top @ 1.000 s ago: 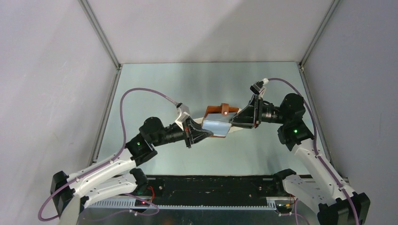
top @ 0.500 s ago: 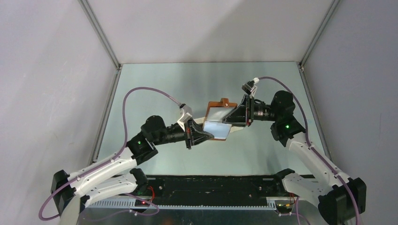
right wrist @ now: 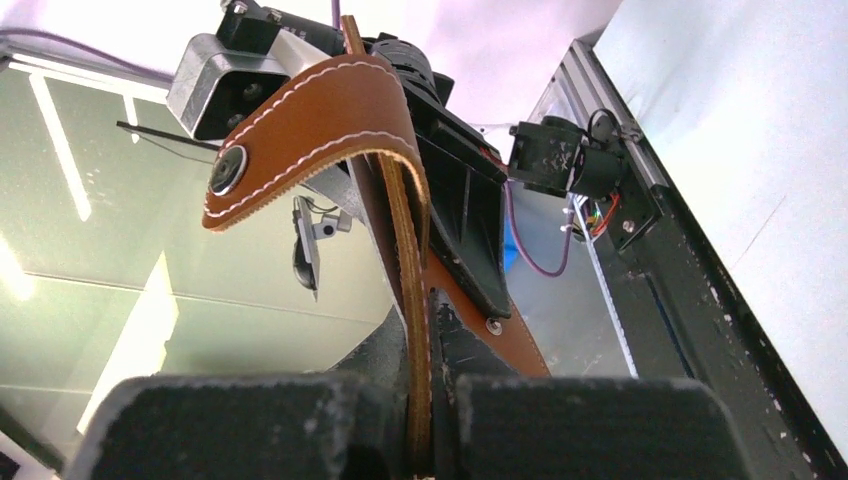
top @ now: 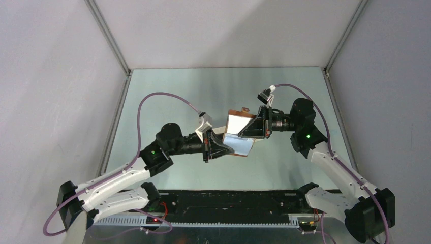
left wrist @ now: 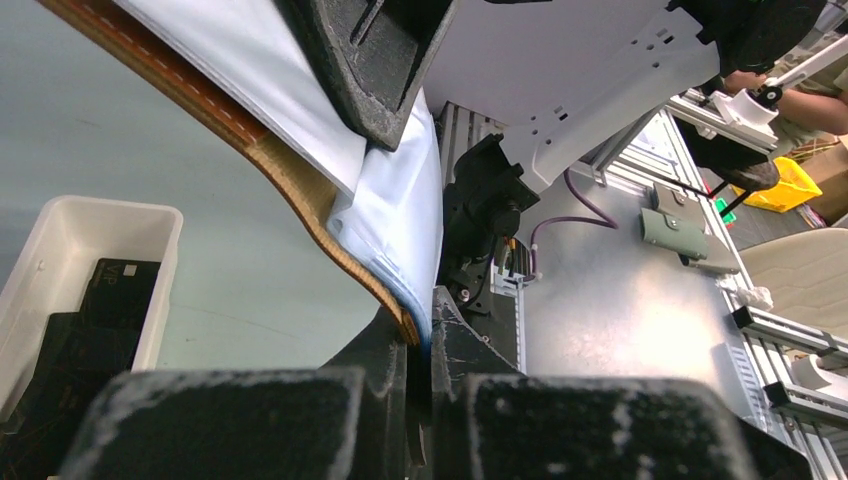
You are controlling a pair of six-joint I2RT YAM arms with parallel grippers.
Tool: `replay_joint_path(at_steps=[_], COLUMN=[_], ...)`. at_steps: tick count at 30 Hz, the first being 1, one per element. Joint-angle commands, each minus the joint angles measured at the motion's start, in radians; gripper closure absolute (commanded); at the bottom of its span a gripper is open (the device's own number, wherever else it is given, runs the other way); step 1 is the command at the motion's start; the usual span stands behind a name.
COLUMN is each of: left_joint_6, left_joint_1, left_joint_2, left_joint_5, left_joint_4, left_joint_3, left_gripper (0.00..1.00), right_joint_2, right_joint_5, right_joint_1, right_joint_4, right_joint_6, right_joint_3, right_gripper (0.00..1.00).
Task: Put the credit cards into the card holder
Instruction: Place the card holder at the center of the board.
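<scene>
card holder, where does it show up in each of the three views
Top external: card holder at the centre, open, with its pale lining showing.
Left wrist: card holder from the upper left, curving down to bottom centre.
Right wrist: card holder at centre, snap tab at the top.
Shared landmark: its brown leather edge.

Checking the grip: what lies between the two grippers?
The open card holder, clamped by the left gripper and the right gripper; the top external view shows it.

Card holder (top: 238, 124) hangs between left tool (left wrist: 424, 332) and right tool (right wrist: 419, 326); credit cards (left wrist: 108, 305) lie in tray (left wrist: 62, 214).
</scene>
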Motion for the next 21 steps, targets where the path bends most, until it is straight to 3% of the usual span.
replay_joint_path(at_steps=[1, 5, 10, 21], left_joint_6=[0.047, 0.118, 0.183, 0.238], left_joint_1=[-0.002, -0.002, -0.002, 0.002], left_joint_2=[-0.009, -0.03, -0.035, -0.031], left_joint_5=[-0.049, -0.088, -0.115, -0.187], left_joint_4=[-0.062, -0.075, -0.078, -0.099], left_joint_3=[0.034, 0.03, 0.032, 0.013], left_gripper=[1.0, 1.0, 1.0, 1.0], right_joint_2=[-0.008, -0.022, -0.039, -0.048], right_joint_5=[-0.075, -0.119, -0.146, -0.191], right_joint_1=[-0.017, -0.024, -0.025, -0.022], right_joint_4=[-0.088, -0.134, -0.075, 0.255], right_joint_6=[0.018, 0.059, 0.138, 0.335], right_joint_3=[0.013, 0.013, 0.013, 0.012], right_gripper=[1.0, 1.0, 1.0, 0.93])
